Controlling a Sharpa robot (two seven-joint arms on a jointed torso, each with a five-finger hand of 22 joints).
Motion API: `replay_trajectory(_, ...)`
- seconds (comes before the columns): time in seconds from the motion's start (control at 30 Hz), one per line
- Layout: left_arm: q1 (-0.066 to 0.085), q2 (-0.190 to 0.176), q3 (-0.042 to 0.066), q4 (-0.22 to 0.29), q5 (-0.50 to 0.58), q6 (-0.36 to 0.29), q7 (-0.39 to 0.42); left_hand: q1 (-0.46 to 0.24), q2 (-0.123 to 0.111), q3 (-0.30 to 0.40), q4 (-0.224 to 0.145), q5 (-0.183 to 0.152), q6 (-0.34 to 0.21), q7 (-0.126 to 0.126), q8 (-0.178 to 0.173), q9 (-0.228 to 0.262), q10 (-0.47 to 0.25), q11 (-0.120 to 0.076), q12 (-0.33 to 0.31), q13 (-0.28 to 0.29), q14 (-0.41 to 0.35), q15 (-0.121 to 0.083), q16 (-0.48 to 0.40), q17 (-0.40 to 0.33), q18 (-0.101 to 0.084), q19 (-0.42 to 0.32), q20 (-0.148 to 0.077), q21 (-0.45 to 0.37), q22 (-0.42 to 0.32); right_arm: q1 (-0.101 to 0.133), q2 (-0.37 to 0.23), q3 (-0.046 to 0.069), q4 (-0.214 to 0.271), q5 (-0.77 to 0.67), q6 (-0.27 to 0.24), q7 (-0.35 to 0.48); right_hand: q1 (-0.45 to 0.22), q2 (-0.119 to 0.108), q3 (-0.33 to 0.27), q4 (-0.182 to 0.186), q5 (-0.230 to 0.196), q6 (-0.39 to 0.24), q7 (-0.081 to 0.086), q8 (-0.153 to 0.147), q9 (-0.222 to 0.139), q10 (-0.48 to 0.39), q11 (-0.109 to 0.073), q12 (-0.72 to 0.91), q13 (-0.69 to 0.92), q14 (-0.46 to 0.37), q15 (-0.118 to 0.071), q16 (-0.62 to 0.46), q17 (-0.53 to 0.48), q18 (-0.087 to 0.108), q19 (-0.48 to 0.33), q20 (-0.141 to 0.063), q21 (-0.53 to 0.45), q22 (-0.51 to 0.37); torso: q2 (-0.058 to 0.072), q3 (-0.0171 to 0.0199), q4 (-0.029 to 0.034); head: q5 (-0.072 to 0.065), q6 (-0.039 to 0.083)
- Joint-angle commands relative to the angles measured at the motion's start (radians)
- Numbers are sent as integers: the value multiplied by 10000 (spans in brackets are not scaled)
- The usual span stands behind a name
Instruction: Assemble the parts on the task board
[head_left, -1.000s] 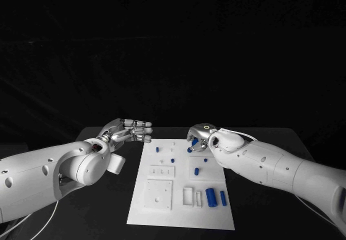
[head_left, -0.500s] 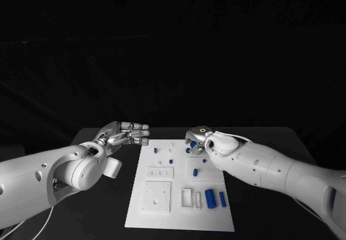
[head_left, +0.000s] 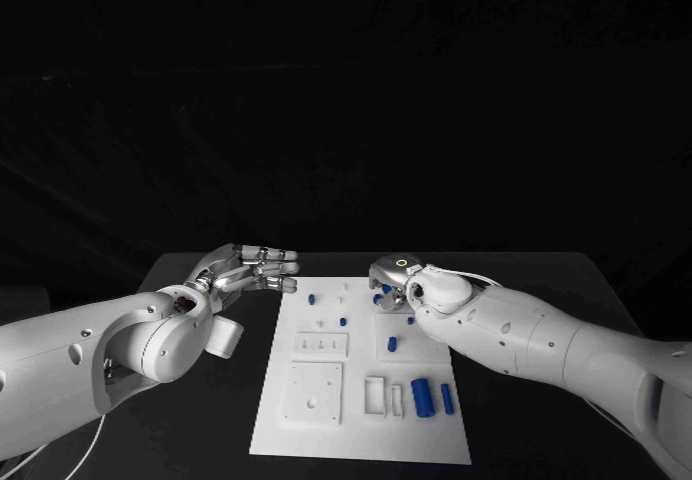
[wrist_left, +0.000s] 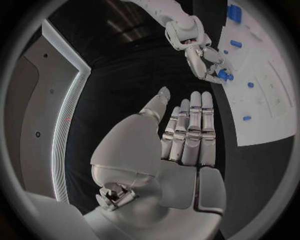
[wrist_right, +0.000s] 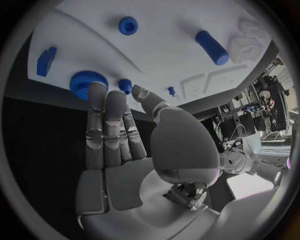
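Observation:
The white task board (head_left: 325, 430) lies in the middle of the table with several blue parts on it. My right hand (head_left: 392, 280) hovers over the board's far right corner. In the right wrist view its long fingers (wrist_right: 94, 115) reach a blue gear (wrist_right: 81, 84) near the board's edge (wrist_right: 169, 45). A small blue part (wrist_right: 125, 85) sits just beyond the open thumb and a finger, not yet pinched. My left hand (head_left: 254, 268) floats off the board's far left corner with its fingers (wrist_left: 190, 125) straight and apart, holding nothing. The left wrist view catches the right hand (wrist_left: 201, 52) over the board (wrist_left: 269, 120).
Two blue cylinders (head_left: 423, 396) (head_left: 447, 397) lie side by side at the board's near right. Smaller blue pieces (head_left: 392, 344) (head_left: 343, 322) (head_left: 313, 298) dot its middle and far left. Raised white fixtures (head_left: 317, 388) stand on the near left. Black table lies on both sides.
My right hand has shifted a little to the left and lower over the board's far right corner. The left hand has barely moved.

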Motion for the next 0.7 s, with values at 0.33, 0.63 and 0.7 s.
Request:
replay_trajectory(0.33, 17, 41, 11, 6, -45, 205, 19, -72, 27, -46, 4, 26, 18, 24, 41, 10, -77, -10, 20, 5, 5, 3, 4, 18, -30, -41, 3, 20, -48, -48, 31, -20, -85, -240, 276, -134, -203, -6, 971, -6, -198, 245, -44, 33, 2, 405, -88, 43, 9, -55, -47, 93, 43, 124, 149, -29, -57, 623, 134, -5, 29, -31, 14)
replay_trajectory(0.63, 17, 47, 10, -34, -45, 235, -2, -82, 38, -50, 25, 26, 16, 23, 39, 9, -79, -11, 20, 5, 7, 2, 5, 22, -31, -30, 4, 11, -68, -66, 28, -23, -110, -262, 386, -203, -226, 58, 1432, 75, -362, 434, -46, 41, 10, 685, -153, 44, 10, -64, -89, 121, 66, 99, 174, -64, 22, 1017, 159, -22, 29, -38, 6)
replay_trajectory(0.7, 17, 47, 10, -38, -45, 238, -4, -92, 42, -55, 41, 28, 21, 23, 40, 9, -83, -9, 20, 5, 7, 3, 6, 24, -31, -25, 5, 3, -80, -67, 31, -24, -115, -264, 405, -200, -223, 102, 1528, 99, -467, 502, -55, 42, 12, 765, -174, 45, 12, -67, -100, 126, 72, 91, 175, -74, 24, 1086, 166, -24, 32, -38, 12)
